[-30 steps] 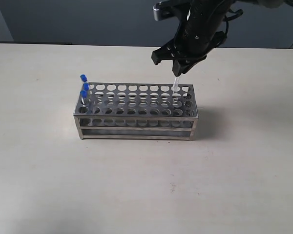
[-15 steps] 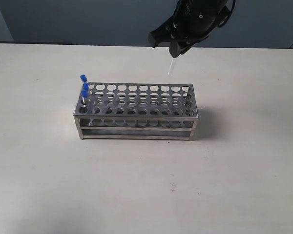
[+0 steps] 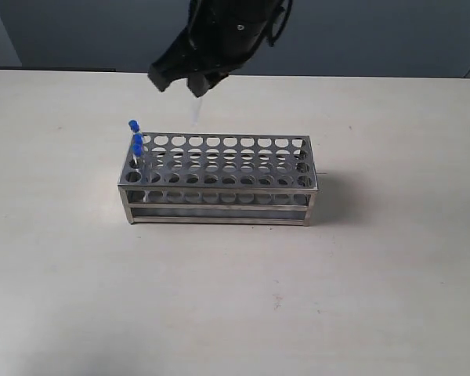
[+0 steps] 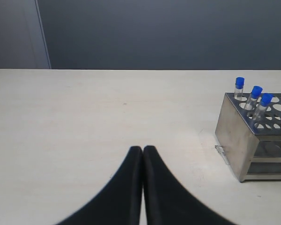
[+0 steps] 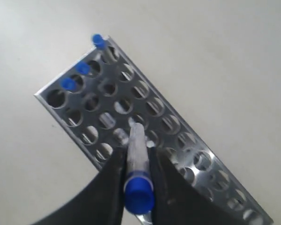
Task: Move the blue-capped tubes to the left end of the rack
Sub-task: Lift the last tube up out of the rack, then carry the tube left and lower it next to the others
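The steel rack [image 3: 219,190] stands mid-table. Three blue-capped tubes [image 3: 135,141] stand in holes at its left end, one per row, and show again in the left wrist view [image 4: 256,91] and the right wrist view [image 5: 82,68]. My right gripper [image 3: 192,84] hangs above and just behind the rack's left part, shut on the fourth blue-capped tube [image 5: 136,145]. That tube's clear lower end [image 3: 196,111] hangs free above the rack's top plate [image 5: 178,136]. My left gripper [image 4: 143,149] is shut and holds nothing, well left of the rack [image 4: 248,140].
The rack's other holes hold nothing. Bare beige tabletop [image 3: 235,298] surrounds the rack, with a dark wall behind the far table edge. The left arm is outside the exterior view.
My right gripper lifted the tube out of a hole at the rack's right end and carried it left, to above the left part. The left gripper and the three standing tubes have not moved.
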{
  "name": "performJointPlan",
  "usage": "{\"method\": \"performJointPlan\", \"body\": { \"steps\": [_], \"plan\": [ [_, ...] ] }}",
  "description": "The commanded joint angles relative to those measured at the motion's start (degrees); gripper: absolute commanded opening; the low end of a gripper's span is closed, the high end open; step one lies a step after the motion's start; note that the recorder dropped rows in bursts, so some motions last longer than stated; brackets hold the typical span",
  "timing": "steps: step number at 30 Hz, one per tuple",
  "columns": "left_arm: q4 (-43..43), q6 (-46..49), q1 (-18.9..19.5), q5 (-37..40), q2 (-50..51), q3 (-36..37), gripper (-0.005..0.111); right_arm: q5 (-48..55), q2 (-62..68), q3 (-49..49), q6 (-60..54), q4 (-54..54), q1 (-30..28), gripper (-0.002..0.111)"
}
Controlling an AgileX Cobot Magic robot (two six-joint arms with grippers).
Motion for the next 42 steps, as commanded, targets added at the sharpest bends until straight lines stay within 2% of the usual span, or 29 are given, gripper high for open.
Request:
{"method": "performJointPlan", "body": {
  "steps": [1,9,16,39,42],
  "plan": [
    [-0.05,-0.03,-0.36,-0.39,-0.20,-0.18,0.001,3.22,4.04,-4.94,-2.36,2.54,3.31,0.000],
    [-0.05,-0.03,-0.36,-0.39,-0.20,-0.18,0.001,4.56,9.96,-8.69,-3.30,2.84,6.61,0.000],
    [-0.05,-0.03,-0.36,-0.39,-0.20,-0.18,0.001,4.18,13.10,-11.32,-4.18,4.69,6.61,0.000],
    [-0.05,-0.03,-0.36,-0.52,-0.20,-0.18,0.001,-1.31,20.95,-11.33,-6.37,9.65,6.61,0.000],
    [-0.05,-0.03,-0.36,-0.41,-0.20,-0.18,0.001,-0.94,22.10,-11.33,-6.47,9.85,6.61,0.005]
  ]
}}
